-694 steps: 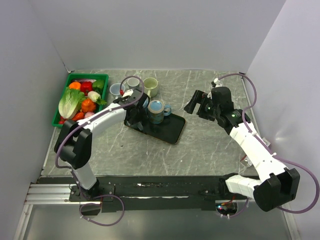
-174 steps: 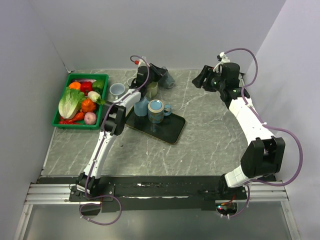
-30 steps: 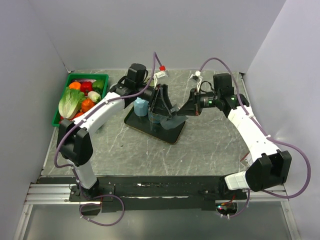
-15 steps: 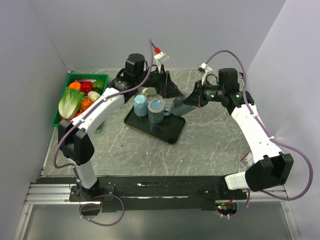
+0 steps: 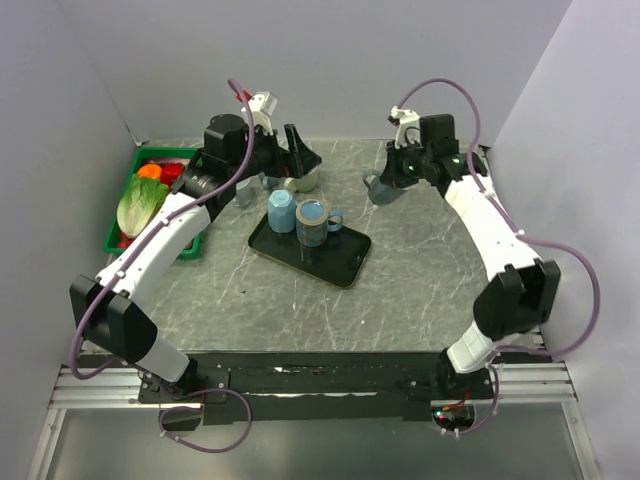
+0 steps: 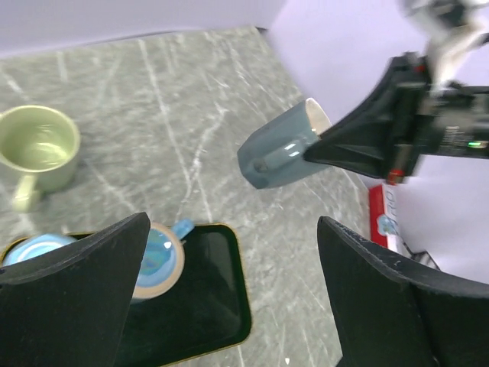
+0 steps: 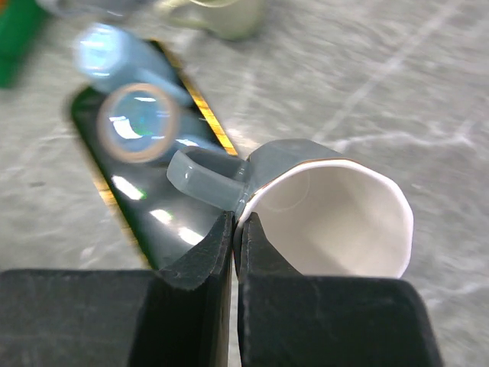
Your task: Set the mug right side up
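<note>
Above the table (image 5: 420,270), the right end effector (image 7: 235,229) pinches the grey mug (image 7: 328,206) by its rim; the left end effector (image 6: 233,225) gapes wide.

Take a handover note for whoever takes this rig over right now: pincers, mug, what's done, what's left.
Right pincer: shut on the grey mug, gripping its rim beside the handle.
Left pincer: open, empty, raised behind the tray.
Mug: in the air to the right of the tray, tipped on its side.
Done: mug picked up.
Left: turn its opening upward, set it on the table, release.
</note>
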Robot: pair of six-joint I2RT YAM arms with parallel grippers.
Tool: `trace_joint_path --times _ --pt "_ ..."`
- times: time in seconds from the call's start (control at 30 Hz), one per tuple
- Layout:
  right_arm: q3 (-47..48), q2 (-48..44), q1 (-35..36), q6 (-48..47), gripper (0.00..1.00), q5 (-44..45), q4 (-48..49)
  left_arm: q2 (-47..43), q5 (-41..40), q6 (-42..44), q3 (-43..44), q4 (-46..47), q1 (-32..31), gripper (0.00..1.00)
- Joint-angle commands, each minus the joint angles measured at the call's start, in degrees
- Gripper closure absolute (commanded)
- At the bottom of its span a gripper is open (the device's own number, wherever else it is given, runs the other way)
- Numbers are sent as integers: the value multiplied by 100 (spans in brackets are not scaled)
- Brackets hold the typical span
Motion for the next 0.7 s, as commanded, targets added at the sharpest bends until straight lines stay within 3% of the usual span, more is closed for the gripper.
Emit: trace_joint_path --times 0.0,0.23,0.67 --pt "602 454 293 -425 100 1044 432 -304 -523 104 -78 -288 77 4" --pt "1567 1667 794 -1277 100 1600 573 -365 -452 86 -245 -359 95 4" --pt "2598 2898 1233 -2710 100 1206 476 -286 -312 148 -263 -508 139 4"
